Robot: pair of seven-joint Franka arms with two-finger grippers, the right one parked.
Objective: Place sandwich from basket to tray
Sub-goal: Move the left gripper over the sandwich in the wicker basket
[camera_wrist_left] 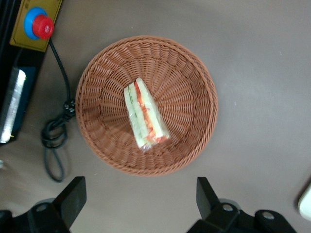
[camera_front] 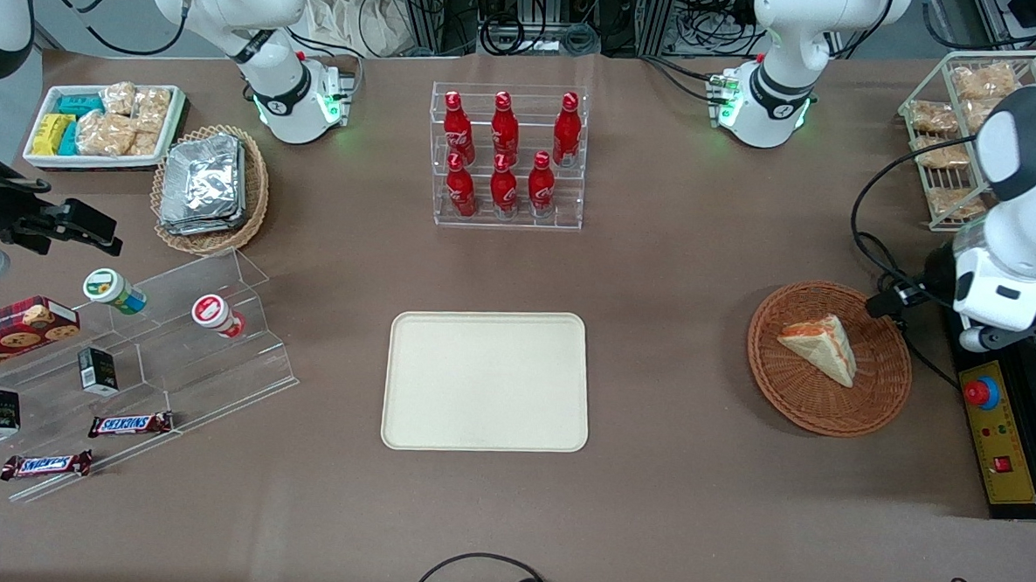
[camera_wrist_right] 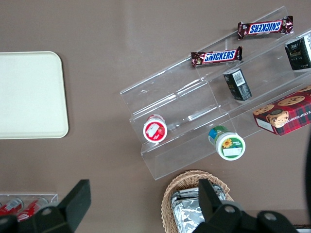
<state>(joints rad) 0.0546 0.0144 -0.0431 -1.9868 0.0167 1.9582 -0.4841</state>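
Wicker basket [camera_wrist_left: 146, 104] holding the sandwich [camera_wrist_left: 145, 115]; we are hovering the gripper [camera_wrist_left: 141, 204] above, fingers spread, needing to descend and pinch.

We read "SNICKERS" on two brown candy bars [camera_wrist_right: 216, 57] [camera_wrist_right: 265, 27] lying on the clear acrylic steps [camera_wrist_right: 194, 111] — no other label is legible to us, and the gripper [camera_wrist_left: 141, 204] bears none.
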